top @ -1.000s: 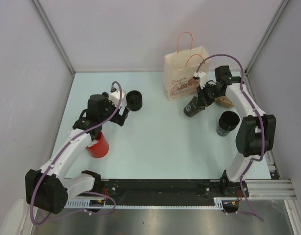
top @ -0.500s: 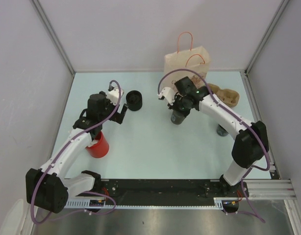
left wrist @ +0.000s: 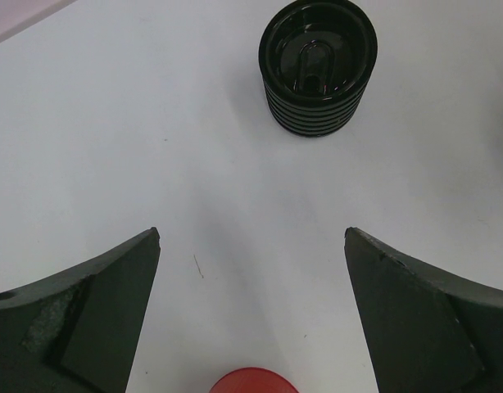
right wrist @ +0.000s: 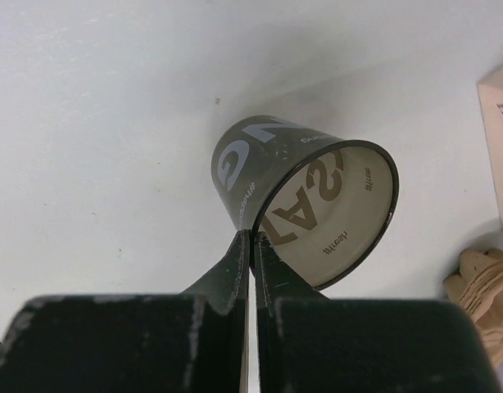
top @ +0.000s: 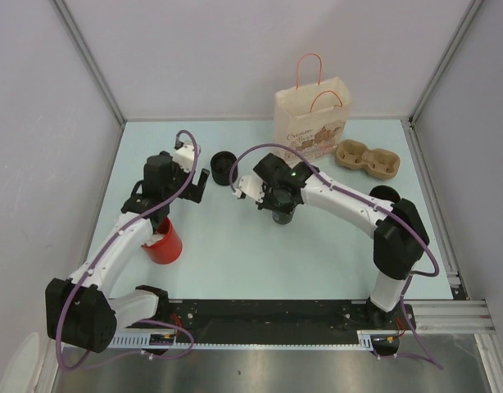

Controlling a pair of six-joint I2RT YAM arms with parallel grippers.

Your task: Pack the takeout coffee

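Closest to me, just behind my left claw and on its near side, stands the red cup, upright on the pale table; from the wrist view only a sliver of its rim peeks in below the gap between my fingers. That left claw hangs with its fingers spread wide apart and nothing between them, clear of everything. Off to its right, about level with it, my right claw is pinched tight on the dark paper cup: the two fingers meet on the cup's wall at the rim, one inside and one outside. The cup is tilted so that its pale, printed inside faces my wrist camera, and I cannot tell whether its base touches the table. Straight ahead of my left claw, a little right of centre and well apart from the fingertips, sits the black lidded cup, upright, ribbed round its side; it lies farther out than both claws and between them. Beyond my right claw and to its right stands the paper bag with orange handles, upright at the far edge, and to the right of the bag lies the brown cup carrier
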